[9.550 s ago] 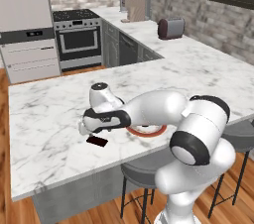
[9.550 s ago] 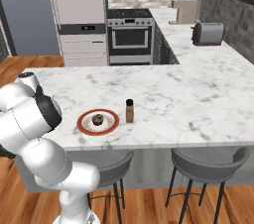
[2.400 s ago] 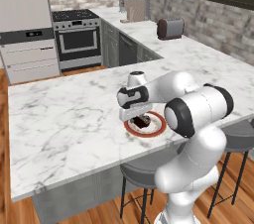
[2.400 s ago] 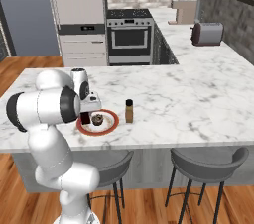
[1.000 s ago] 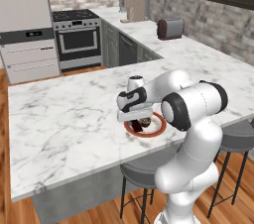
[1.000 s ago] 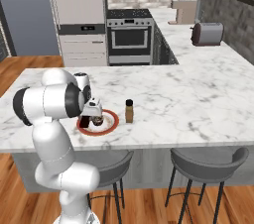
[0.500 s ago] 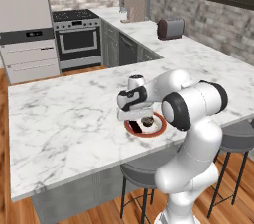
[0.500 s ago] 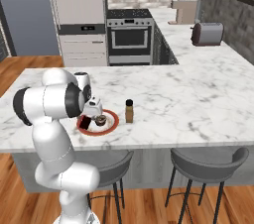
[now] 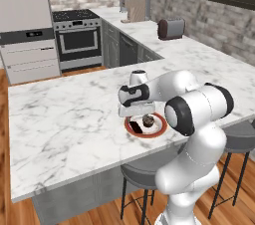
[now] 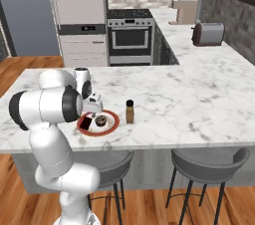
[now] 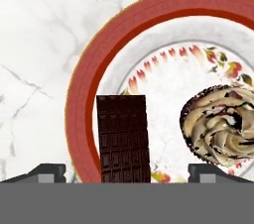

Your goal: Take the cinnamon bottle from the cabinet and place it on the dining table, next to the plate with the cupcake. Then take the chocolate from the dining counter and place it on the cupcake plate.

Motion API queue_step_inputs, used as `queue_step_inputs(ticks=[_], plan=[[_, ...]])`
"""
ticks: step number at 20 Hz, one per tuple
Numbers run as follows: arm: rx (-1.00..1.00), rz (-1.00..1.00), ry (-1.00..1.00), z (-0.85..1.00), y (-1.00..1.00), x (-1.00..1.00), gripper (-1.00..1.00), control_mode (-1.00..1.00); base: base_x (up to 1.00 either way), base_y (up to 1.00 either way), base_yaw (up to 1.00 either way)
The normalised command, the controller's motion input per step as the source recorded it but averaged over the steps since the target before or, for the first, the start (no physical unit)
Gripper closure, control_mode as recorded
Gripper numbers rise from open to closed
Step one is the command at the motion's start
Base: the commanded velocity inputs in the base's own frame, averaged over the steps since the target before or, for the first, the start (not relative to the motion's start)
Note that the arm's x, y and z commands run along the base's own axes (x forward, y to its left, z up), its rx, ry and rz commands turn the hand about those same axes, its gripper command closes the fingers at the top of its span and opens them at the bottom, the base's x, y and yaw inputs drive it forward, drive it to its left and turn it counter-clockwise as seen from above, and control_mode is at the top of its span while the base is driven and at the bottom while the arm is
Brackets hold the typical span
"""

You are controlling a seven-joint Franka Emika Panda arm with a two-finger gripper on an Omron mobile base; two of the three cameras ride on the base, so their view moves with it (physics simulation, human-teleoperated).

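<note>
Two small things lie on the plate (image 9: 158, 127) in the left base view: the chocolate (image 9: 135, 127) on its near-left part and the cupcake (image 9: 148, 120) nearer the middle. The plate sits on the white marble dining table (image 9: 60, 119), close to its front edge. The gripper (image 9: 135, 115) hangs just above the plate, pointing down, with the white arm curving in from the right. On the far counter stand a toaster (image 9: 171, 28) and, further back, a stove (image 9: 78, 35).

Seen from the right base view, the plate (image 10: 113, 124) holds the chocolate (image 10: 85, 122) on its left side and the cupcake (image 10: 101, 120) just right of it. The cinnamon bottle (image 10: 130, 111) stands upright on the marble just beside the plate's right rim, apart from it. The gripper (image 10: 93, 110) is over the plate's left half, above the chocolate.

Looking down from the hand view, the chocolate (image 11: 123, 139) lies flat across the red-brown rim and white centre of the plate (image 11: 87, 99), and the cupcake (image 11: 221, 125), swirled with pale frosting, sits beside it with a narrow gap between. The two fingertips (image 11: 47, 172) stand spread wide on either side of the bar, touching nothing, so the gripper has let go of the chocolate.
</note>
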Motion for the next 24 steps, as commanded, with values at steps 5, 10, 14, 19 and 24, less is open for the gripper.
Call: queue_step_inputs(ticks=[5, 10, 14, 19, 24], plan=[[0.02, 0.0, -0.01, 0.24, 0.01, -0.47, -1.0, -1.0, 0.0, 0.0, 0.0], [0.0, 0.0, 0.0, 0.18, 0.0, -0.67, -1.0, -1.0, 0.0, 0.0, 0.0], [0.0, 0.0, 0.0, 0.19, 0.0, -0.7, -1.0, -1.0, 0.0, 0.0, 0.0], [0.0, 0.0, 0.0, 0.32, -0.05, -0.68, -1.0, -1.0, 0.0, 0.0, 0.0], [0.0, 0.02, -0.09, 0.26, -0.13, -0.78, -1.0, -1.0, 0.0, 0.0, 0.0]])
